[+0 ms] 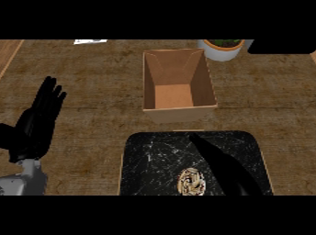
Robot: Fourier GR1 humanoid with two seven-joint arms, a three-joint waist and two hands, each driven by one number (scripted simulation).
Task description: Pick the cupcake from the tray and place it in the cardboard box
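A cupcake (193, 181) with a pale swirled top sits on the black marbled tray (154, 156) near the view's lower edge. My right hand (222, 165) stretches over the tray with straight fingers, just right of the cupcake with a clear gap between them. An open cardboard box (178, 87) stands just beyond the tray, with nothing inside. My left hand (38, 121) rests open at the left, fingers up, well away from the tray.
A white pot with a green plant (222, 48) stands behind the box at the right. A dark object (286, 46) lies at the far right corner. A white item (89, 41) sits at the counter's back edge.
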